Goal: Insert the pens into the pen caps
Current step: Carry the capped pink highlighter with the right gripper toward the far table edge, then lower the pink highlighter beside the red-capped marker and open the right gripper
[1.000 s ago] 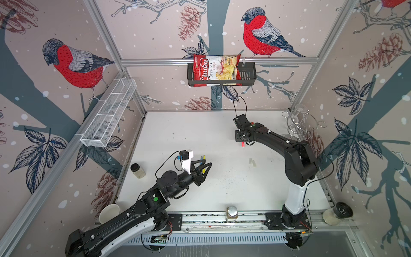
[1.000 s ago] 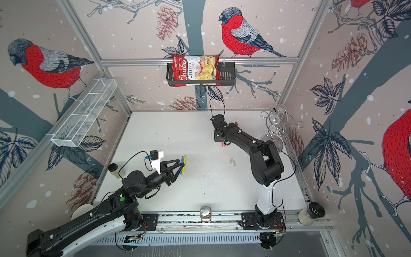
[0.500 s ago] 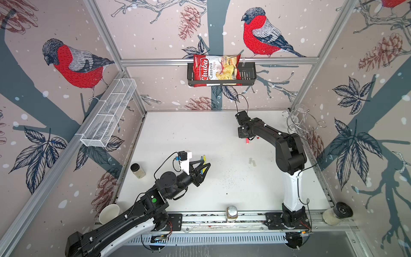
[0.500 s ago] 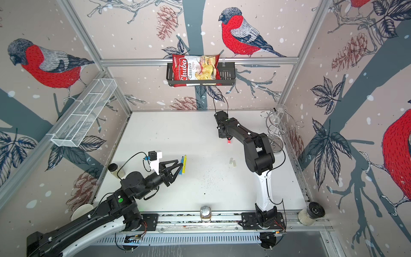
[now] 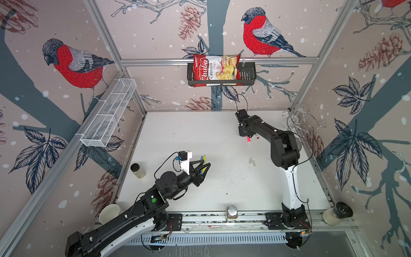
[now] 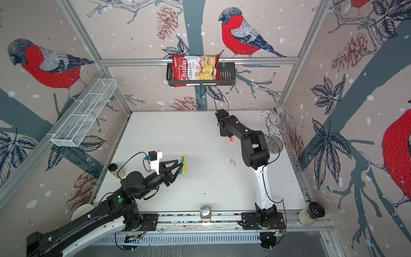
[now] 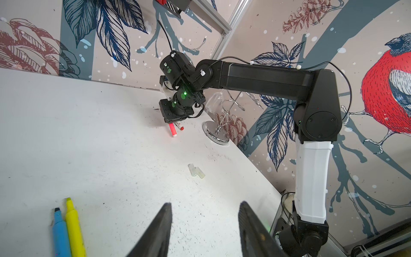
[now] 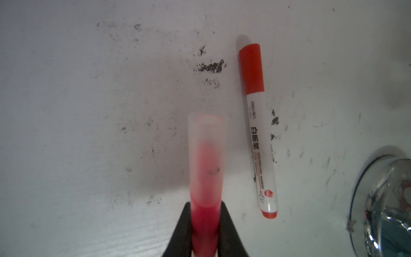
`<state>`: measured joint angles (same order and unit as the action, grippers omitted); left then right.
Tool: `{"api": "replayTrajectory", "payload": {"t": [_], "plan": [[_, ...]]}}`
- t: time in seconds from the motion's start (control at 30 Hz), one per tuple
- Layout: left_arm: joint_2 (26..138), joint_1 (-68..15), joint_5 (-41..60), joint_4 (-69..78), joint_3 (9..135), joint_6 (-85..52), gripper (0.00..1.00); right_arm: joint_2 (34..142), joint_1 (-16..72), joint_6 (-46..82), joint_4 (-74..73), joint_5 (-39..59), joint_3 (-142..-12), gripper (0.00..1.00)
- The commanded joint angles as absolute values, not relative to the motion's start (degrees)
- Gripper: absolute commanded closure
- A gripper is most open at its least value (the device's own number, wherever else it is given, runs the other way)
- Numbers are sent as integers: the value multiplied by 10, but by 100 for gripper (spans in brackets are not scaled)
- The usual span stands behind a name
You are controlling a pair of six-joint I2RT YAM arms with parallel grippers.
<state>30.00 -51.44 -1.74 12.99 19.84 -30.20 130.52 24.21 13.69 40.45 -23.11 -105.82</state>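
White desk, bird-print walls | right pincer clamped on pink-red pen, translucent cap seated, apparently for laying beside capped white marker | left pincer half-spread, empty, near blue pen and yellow pen, likely next | two loose caps lie together mid-desk

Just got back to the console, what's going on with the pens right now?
The right gripper is shut on the pink marker, which already wears a translucent cap, right of centre toward the back of the table. The white marker lies beside it with its red cap on. The left gripper hangs open and empty near the blue marker and yellow marker, both uncapped on the table. Two loose caps lie together mid-table.
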Motion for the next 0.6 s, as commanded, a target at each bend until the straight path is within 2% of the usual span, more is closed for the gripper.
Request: {"api": "replayTrajectory", "payload": {"t": [0.0,0.57], "plan": [[301,-514,-25,138,202,-294,51,1318,237,133,424,-248,-1075,84],[299,-513,-26,132,206,-293,51,1377,227,117,451,-282,-1149,85]]}}
